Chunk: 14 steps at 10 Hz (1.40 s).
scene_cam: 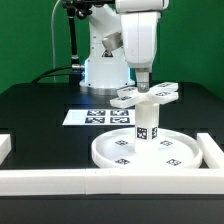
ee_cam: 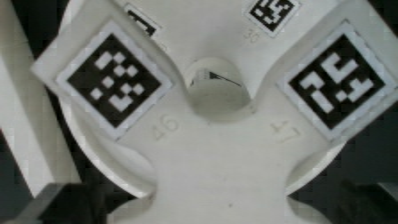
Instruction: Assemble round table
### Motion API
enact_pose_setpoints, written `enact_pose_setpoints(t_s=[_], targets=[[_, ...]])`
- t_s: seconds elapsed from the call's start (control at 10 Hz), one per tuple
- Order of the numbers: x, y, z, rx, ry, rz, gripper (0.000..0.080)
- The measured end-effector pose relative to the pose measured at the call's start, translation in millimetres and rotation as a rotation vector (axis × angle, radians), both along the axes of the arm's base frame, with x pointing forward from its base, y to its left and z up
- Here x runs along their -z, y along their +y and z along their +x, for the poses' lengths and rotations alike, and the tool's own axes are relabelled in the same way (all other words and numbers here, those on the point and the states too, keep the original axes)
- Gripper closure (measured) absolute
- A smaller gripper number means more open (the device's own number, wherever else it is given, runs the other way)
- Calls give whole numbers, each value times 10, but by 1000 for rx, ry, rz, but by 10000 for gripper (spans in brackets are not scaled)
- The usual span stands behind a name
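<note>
The large round disc (scene_cam: 150, 153) lies flat at the front right of the table. On its middle the short post (scene_cam: 146, 125) stands upright, tags on its side. The cross-shaped foot (scene_cam: 146, 96) rests across the top of the post. My gripper (scene_cam: 143, 82) hangs straight down over the foot's middle, open, with its fingertips at the foot's top face and nothing held. In the wrist view the foot (ee_cam: 222, 150) fills the picture, two tagged arms spread on either side of a gap that shows the post below. My own fingers show at its bottom corners.
White border walls run along the front (scene_cam: 60, 181), the exterior view's right (scene_cam: 211, 150) and left (scene_cam: 4, 146). The marker board (scene_cam: 95, 116) lies behind the disc, in front of the robot's base (scene_cam: 103, 65). The table is black.
</note>
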State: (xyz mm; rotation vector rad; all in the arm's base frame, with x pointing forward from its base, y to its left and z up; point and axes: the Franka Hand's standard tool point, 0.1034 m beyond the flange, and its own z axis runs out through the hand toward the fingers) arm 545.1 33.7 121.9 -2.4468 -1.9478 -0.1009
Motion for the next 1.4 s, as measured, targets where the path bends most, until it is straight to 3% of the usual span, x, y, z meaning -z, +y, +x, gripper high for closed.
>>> enact_pose_setpoints(t_s=[0.7,0.9,1.3,1.4], targets=[[171,44,6,29,26,-13,151],[170,29,8,33,26,-13,350],[169,21,9,93,28,-11,350],[173,24,-1,207,35,-2,350]])
